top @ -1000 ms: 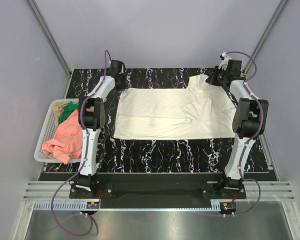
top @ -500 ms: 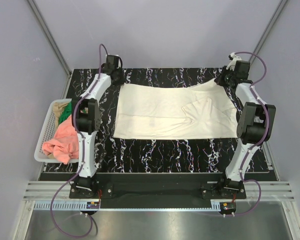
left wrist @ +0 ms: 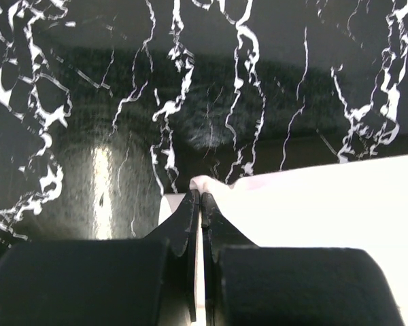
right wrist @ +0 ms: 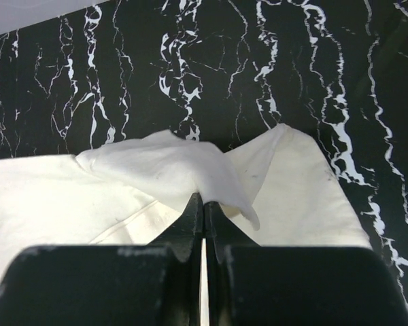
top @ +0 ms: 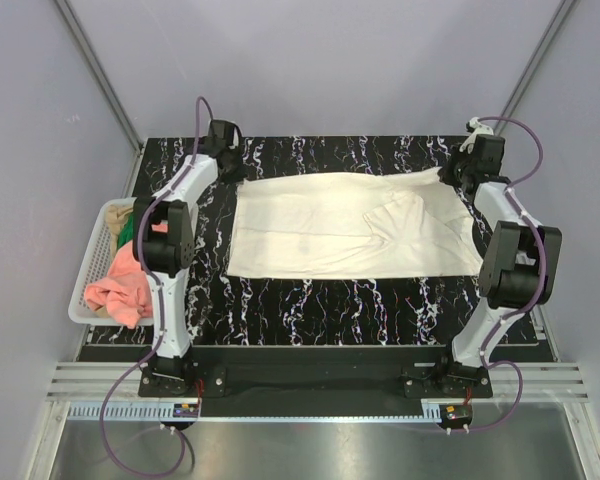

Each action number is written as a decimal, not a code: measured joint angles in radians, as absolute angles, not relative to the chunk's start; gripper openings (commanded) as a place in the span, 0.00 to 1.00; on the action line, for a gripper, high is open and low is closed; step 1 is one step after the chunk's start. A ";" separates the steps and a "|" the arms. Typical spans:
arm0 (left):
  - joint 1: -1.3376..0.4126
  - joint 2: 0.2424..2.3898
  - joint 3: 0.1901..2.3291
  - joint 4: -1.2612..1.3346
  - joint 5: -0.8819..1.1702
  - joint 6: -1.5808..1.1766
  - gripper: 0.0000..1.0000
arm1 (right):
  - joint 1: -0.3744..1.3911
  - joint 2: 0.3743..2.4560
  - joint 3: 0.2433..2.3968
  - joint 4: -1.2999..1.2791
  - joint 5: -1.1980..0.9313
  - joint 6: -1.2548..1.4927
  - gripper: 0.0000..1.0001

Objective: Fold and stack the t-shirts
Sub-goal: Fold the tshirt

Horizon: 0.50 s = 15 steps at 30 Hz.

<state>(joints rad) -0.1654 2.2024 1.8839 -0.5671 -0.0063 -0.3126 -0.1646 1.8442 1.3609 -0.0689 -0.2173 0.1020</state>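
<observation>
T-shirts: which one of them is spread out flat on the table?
The large cream-white t-shirt, on the black table. The salmon-pink t-shirt and the green t-shirt lie crumpled in the white basket instead.

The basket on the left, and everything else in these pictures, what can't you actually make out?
- Top view: the basket is partly behind the left arm, and the shirts under the pink shirt cannot be counted.
- Left wrist view: the left gripper hides the cream shirt's pinched corner.
- Right wrist view: the right gripper and the left edge cut off the rest of that shirt.
</observation>
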 measured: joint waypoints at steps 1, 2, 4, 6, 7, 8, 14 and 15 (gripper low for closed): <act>-0.165 2.193 1.870 -0.563 -0.007 -0.311 0.00 | -0.165 1.826 1.347 -0.066 -0.207 0.104 0.00; -0.165 2.185 1.855 -0.562 -0.008 -0.310 0.00 | -0.165 1.807 1.332 -0.061 -0.195 0.106 0.00; -0.165 2.171 1.830 -0.560 -0.012 -0.308 0.00 | -0.165 1.771 1.295 -0.048 -0.175 0.113 0.00; -0.165 2.157 1.802 -0.555 -0.017 -0.305 0.00 | -0.165 1.741 1.255 -0.044 -0.151 0.118 0.00; -0.165 2.149 1.786 -0.554 -0.019 -0.304 0.00 | -0.165 1.733 1.240 -0.046 -0.142 0.121 0.00; -0.165 2.141 1.772 -0.554 -0.021 -0.303 0.00 | -0.165 1.724 1.220 -0.040 -0.128 0.127 0.00; -0.165 2.096 1.702 -0.552 -0.035 -0.305 0.00 | -0.168 1.705 1.143 -0.073 -0.003 0.169 0.00; -0.165 2.089 1.692 -0.551 -0.035 -0.305 0.00 | -0.169 1.701 1.135 -0.074 0.004 0.175 0.00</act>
<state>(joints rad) -0.1654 2.0888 1.6924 -0.5514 -0.0349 -0.3046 -0.1688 1.7012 1.1347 -0.0738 0.0036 0.1753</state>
